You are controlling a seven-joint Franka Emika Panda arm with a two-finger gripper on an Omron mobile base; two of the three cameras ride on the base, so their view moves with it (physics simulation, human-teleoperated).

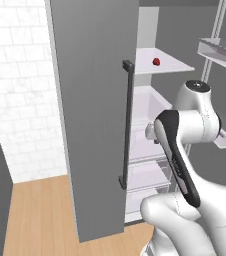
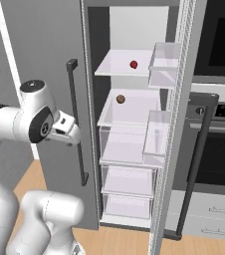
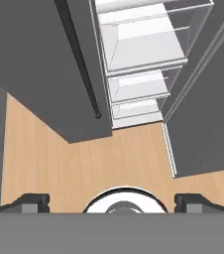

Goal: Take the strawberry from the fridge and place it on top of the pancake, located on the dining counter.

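Observation:
The strawberry (image 1: 156,61) (image 2: 133,64) is a tiny dark red berry on the upper white shelf of the fridge (image 2: 134,124). The fridge's right door (image 2: 184,124) stands open and its left door (image 1: 90,115) is closed. My gripper (image 3: 113,202) is open, with its two fingertips (image 3: 32,201) far apart and nothing between them. It points down at the wood floor in front of the closed door, well below and to the left of the strawberry. The pancake and the dining counter are out of view.
A small brown round item (image 2: 120,99) lies on the shelf below the strawberry. Clear drawers (image 2: 127,179) fill the fridge's lower part, and bins (image 2: 157,137) hang on the open door. A long dark handle (image 1: 127,125) runs down the closed door. An oven (image 2: 219,124) stands to the right.

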